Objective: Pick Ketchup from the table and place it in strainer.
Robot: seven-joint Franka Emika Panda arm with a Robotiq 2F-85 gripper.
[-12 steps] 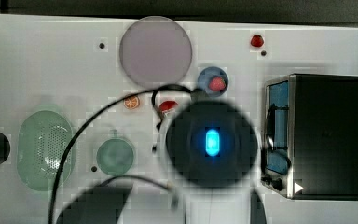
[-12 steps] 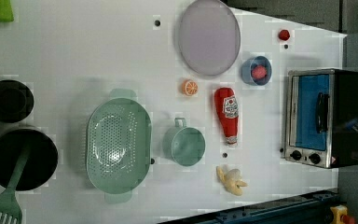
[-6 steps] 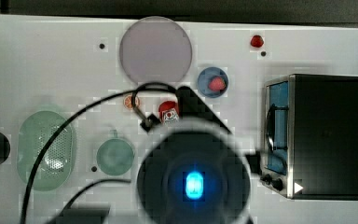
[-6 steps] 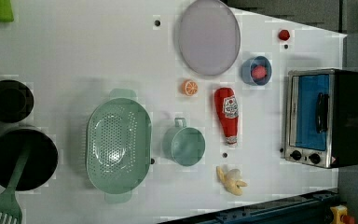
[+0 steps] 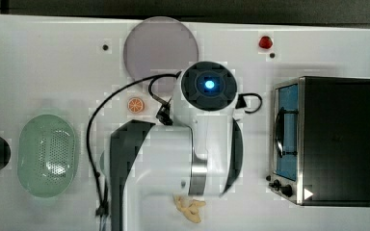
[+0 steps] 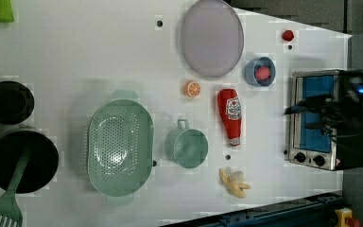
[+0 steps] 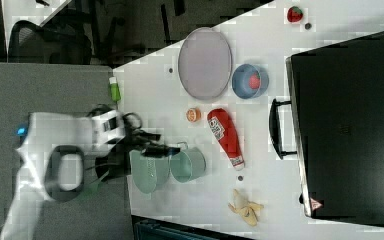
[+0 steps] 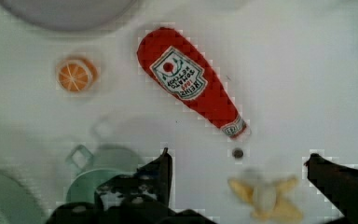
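Observation:
The ketchup (image 6: 230,116) is a red bottle with a white label, lying flat on the white table between the orange slice (image 6: 192,88) and the toaster oven (image 6: 317,118). It also shows in the right view as the ketchup (image 7: 225,135). In the wrist view the ketchup (image 8: 191,88) lies beyond my gripper (image 8: 237,156), which hangs above the table open, with nothing between its fingers. The arm's wrist (image 5: 208,86) covers the bottle in the top view. The strainer (image 6: 119,147), a pale mint-green oval basket with small holes, stands apart at the left view's left, and as the strainer (image 5: 47,155) in the top view.
A green cup (image 6: 186,146) stands between strainer and ketchup. A peeled banana (image 6: 234,183) lies near the front edge. A grey-purple plate (image 6: 211,37), a blue bowl (image 6: 260,72) with pinkish fruit and a dark-red piece (image 6: 288,35) lie further back. Black pots (image 6: 21,161) sit at the left view's left.
In the top view the arm's wrist has swung towards the top view's top and now covers the ketchup. In the left view the arm has come in over the toaster. Nothing on the table moved.

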